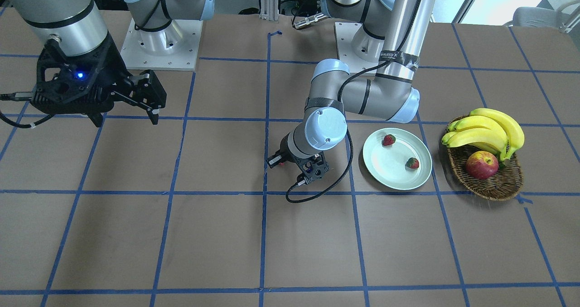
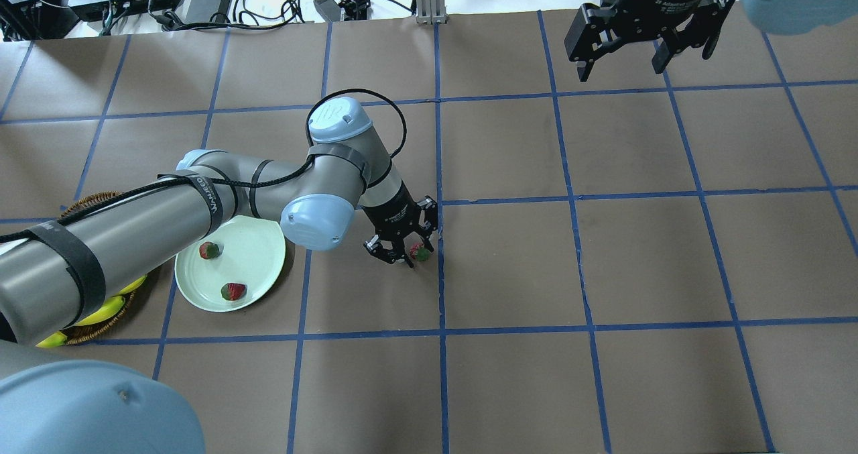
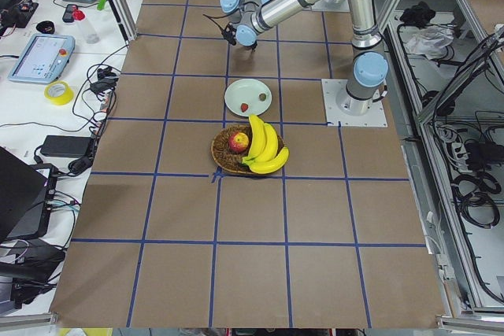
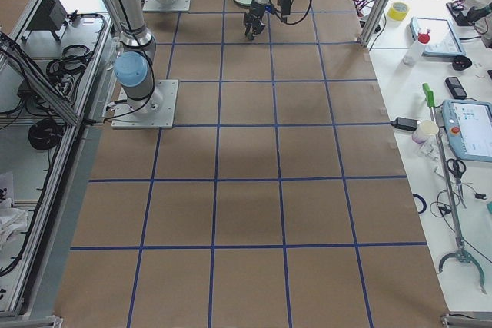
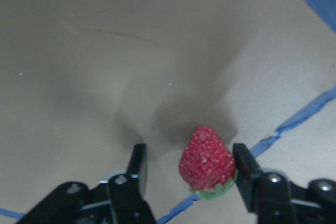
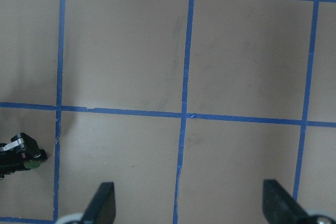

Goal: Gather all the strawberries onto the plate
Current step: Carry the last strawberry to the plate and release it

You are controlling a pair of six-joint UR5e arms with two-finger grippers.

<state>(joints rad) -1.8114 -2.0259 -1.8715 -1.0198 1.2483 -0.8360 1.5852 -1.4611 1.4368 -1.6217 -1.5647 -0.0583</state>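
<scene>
Left claw [image 5: 189, 153] open, not clamped, around a red, seed-pitted, conical strawberry [image 5: 206, 161], green cap nearest the camera, on the desk [image 5: 105, 51]; right claw [image 6: 190, 205] wide.

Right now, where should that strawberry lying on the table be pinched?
Across its widest red part, from above: the strawberry lies with its cap toward the wrist, and the left gripper straddles it, open, a finger on each flank.
</scene>
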